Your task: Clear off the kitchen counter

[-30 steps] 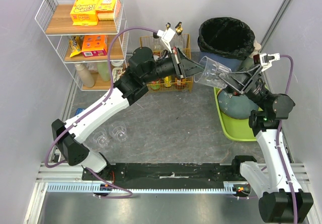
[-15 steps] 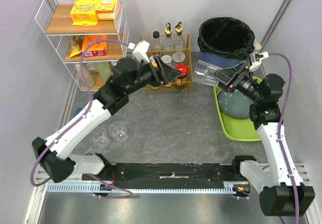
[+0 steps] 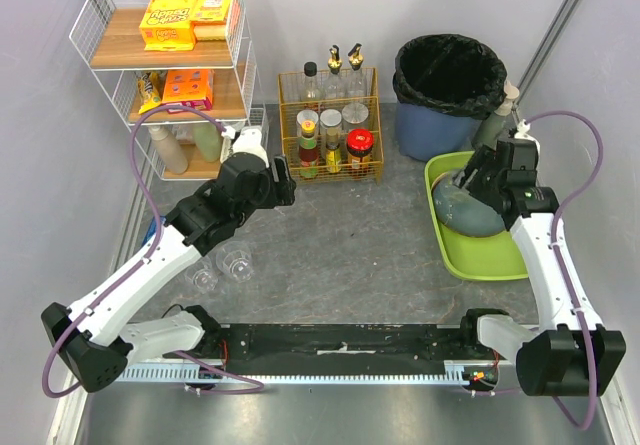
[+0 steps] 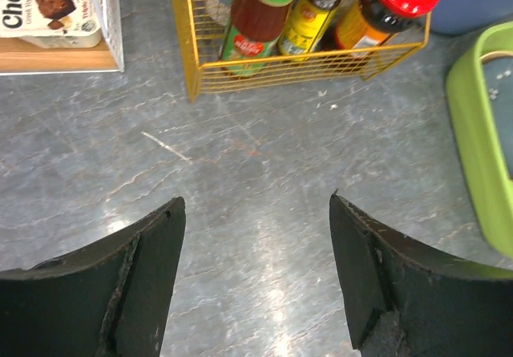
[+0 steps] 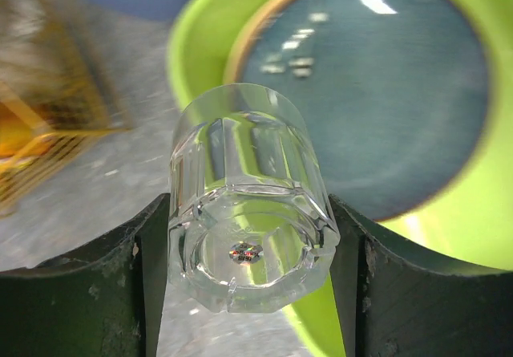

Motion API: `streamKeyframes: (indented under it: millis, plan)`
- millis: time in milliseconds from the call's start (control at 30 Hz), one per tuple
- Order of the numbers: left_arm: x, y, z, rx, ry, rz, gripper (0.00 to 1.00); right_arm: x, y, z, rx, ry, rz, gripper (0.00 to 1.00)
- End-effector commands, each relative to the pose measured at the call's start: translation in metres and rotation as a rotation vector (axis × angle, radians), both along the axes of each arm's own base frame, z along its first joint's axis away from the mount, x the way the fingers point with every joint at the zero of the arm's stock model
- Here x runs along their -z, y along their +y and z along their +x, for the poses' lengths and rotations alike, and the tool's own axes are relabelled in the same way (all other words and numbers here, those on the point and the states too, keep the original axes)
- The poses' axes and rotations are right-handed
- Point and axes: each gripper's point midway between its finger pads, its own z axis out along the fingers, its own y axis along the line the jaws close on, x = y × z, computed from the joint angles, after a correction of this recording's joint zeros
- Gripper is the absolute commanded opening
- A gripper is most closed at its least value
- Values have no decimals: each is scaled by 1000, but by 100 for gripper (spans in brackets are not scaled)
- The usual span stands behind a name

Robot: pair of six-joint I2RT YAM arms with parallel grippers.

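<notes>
top external: the left arm has swung back from just right of the middle, where it met the other arm a second ago. the left gripper (image 3: 287,182) now hangs over the kitchen counter (image 3: 350,255), near the yellow wire basket (image 3: 330,140) of bottles. the right gripper (image 3: 478,173) has come down from beside the bin (image 3: 450,70) to above the dark bowl (image 3: 470,213) in the lime-green tray (image 3: 495,265). this reads as a finished hand-over, with the right arm alone carrying the load. two small glasses (image 3: 222,269) stand on the counter's near left, close by the left forearm; probably the next pick.

left wrist: the left gripper (image 4: 255,212) has its jaws wide apart with nothing between them. bare counter (image 4: 256,156) lies below, the basket (image 4: 196,72) at the far side, and the tray rim (image 4: 477,132) at right.

right wrist: the right gripper (image 5: 248,206) is clamped on a clear faceted glass (image 5: 240,152), which lies on its side with its base toward the camera. it hangs over the tray (image 5: 200,44) rim and the bowl (image 5: 377,92). the background is blurred. the bowl fills much of the tray, so little free room shows for setting the glass down.
</notes>
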Motion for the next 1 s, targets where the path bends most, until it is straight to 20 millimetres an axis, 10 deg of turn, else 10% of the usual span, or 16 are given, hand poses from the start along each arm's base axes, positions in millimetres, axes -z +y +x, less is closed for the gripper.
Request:
streamKeyframes:
  millis: [0, 400, 967]
  plan:
    - [5, 22, -4, -22, 1, 127, 78, -10, -79, -29, 291, 72, -303, 0]
    - [23, 16, -22, 36, 70, 85, 79, 47, -151, -73, 620, 263, -379, 0]
    - [36, 13, -25, 54, 145, 119, 79, 111, -161, -90, 717, 342, -248, 0]
